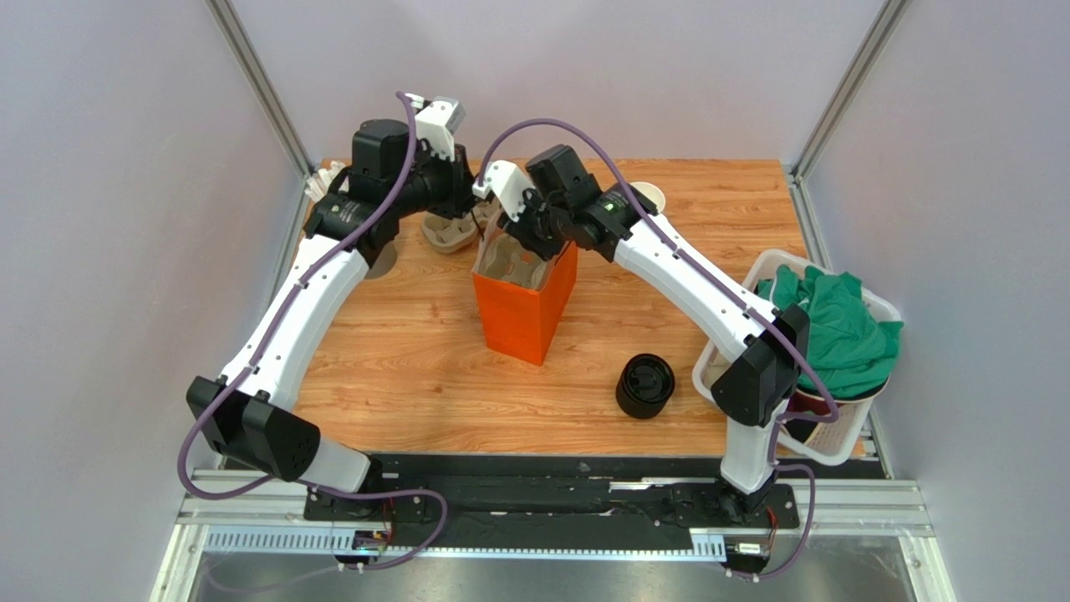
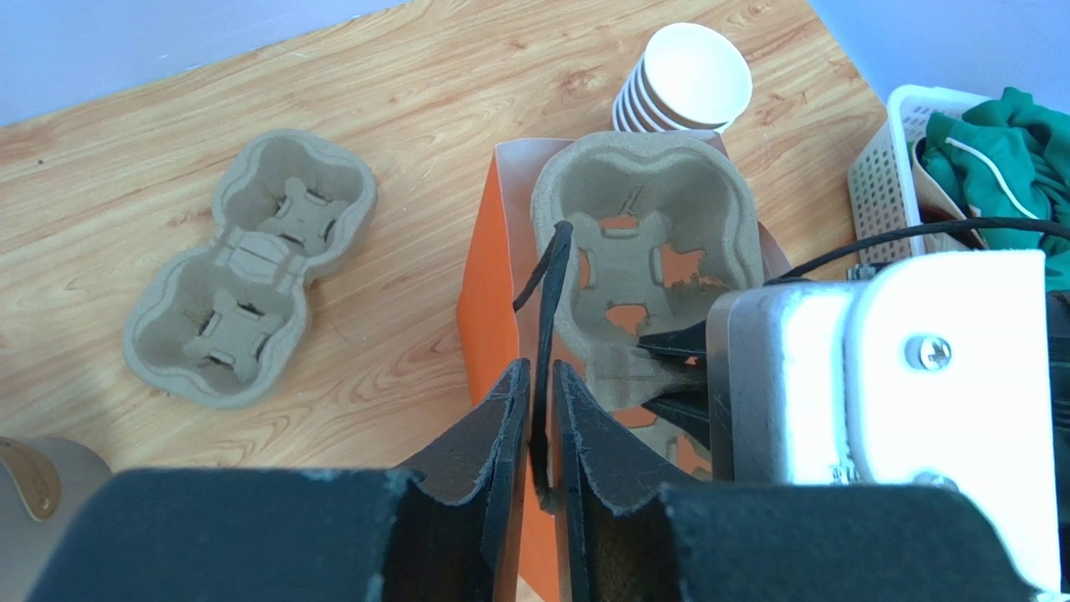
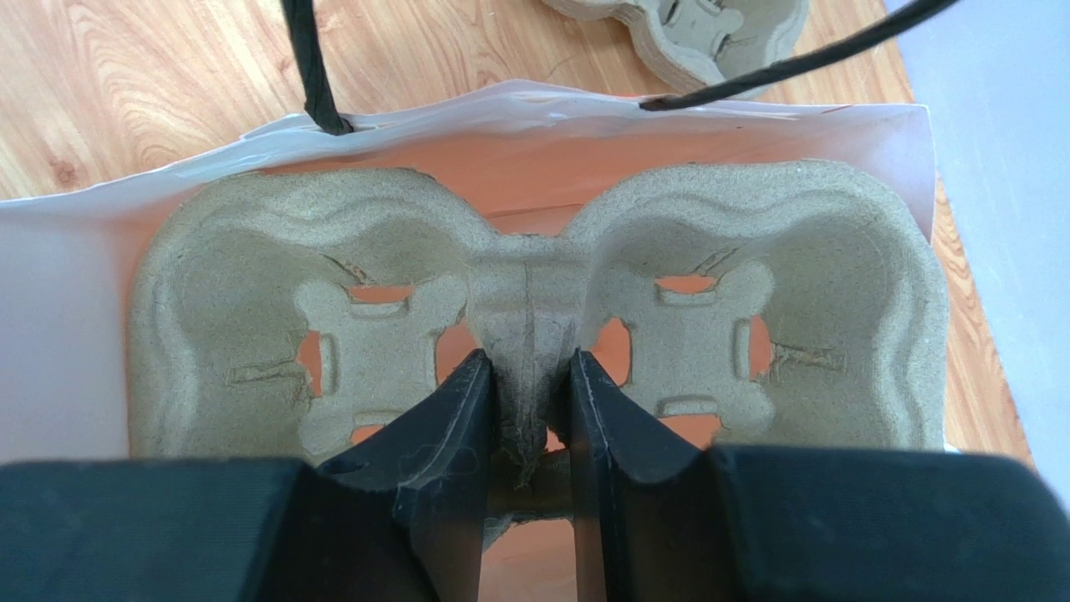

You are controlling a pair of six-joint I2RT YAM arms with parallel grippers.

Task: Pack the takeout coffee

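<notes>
An orange paper bag (image 1: 521, 314) stands open mid-table. My left gripper (image 1: 481, 216) is shut on the bag's black handle (image 2: 549, 295); in the left wrist view (image 2: 540, 389) the strap runs between the closed fingers. My right gripper (image 1: 530, 236) is shut on the middle ridge of a grey pulp two-cup carrier (image 3: 528, 289), which sits level in the bag's mouth (image 2: 653, 238). The fingers (image 3: 465, 401) pinch the ridge from both sides. No lidded coffee cup shows clearly. A brown rounded thing (image 2: 38, 502) is cut off at the left wrist view's edge.
A second pulp carrier (image 1: 452, 232) lies on the table left of the bag (image 2: 251, 282). A stack of lidless white cups (image 1: 647, 197) stands behind the bag. A pile of black lids (image 1: 646, 385) sits front right. A white basket (image 1: 785, 260) with green cloth (image 1: 835, 320) is at the right edge.
</notes>
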